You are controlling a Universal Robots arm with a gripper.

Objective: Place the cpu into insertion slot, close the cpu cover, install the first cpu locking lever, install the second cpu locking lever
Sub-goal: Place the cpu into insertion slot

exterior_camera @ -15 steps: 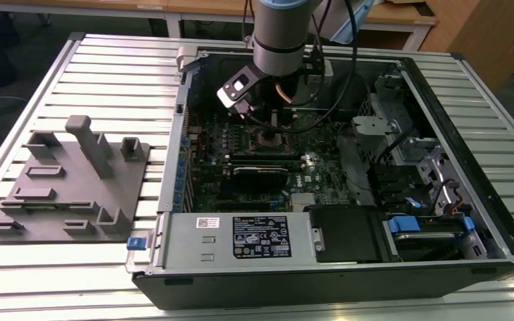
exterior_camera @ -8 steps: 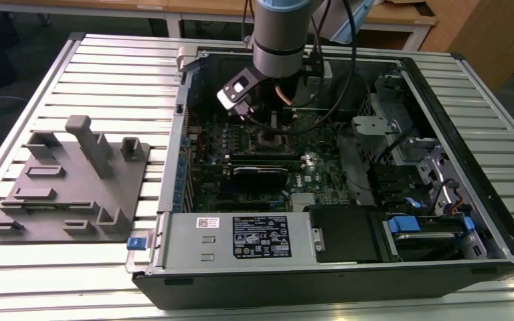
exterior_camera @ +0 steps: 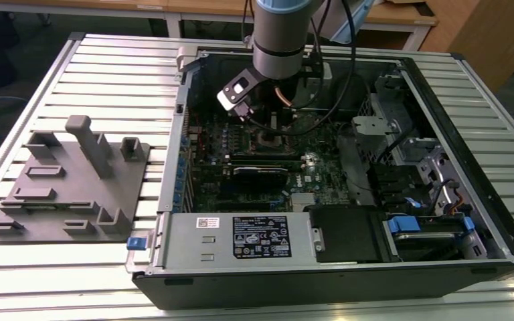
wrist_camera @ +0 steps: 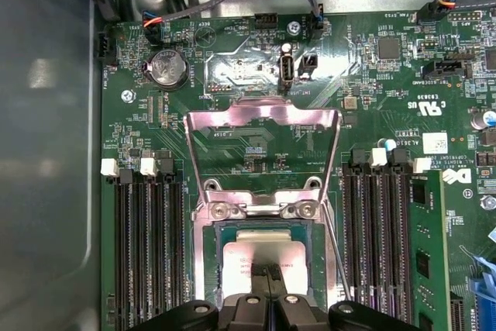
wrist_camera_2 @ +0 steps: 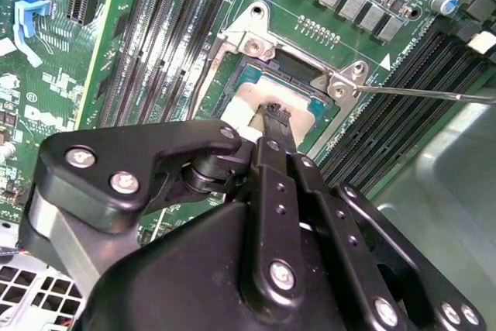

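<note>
I count one cpu (wrist_camera: pixel 248 253), lying flat in the one insertion slot (wrist_camera: pixel 211 257), silver top up. The gripper (wrist_camera: pixel 269 273) sits right over it with its fingers (wrist_camera: pixel 260 288) drawn together, tips at the chip's top. I cannot tell whether they touch it.

The single cpu cover (wrist_camera: pixel 263 118) is swung open, standing off the slot on its hinge, where two screw heads (wrist_camera: pixel 221 209) show. One thin locking lever (wrist_camera_2: pixel 434 94) sticks out free beside the socket. Two banks of long black memory slots (wrist_camera: pixel 147 253) flank the slot, one on each side. One round coin battery (wrist_camera: pixel 167 67) sits on the green motherboard (wrist_camera: pixel 372 83).

In the exterior view the arm (exterior_camera: pixel 280 40) reaches down into one open computer case (exterior_camera: pixel 498 221) on a slatted table (exterior_camera: pixel 114 73). One grey fixture (exterior_camera: pixel 69 194) lies at the exterior view's left.

As for writing, there is white print across the board, one white sticker (wrist_camera: pixel 435 143), and two labels (exterior_camera: pixel 260 237) on the silver box (exterior_camera: pixel 195 244).
</note>
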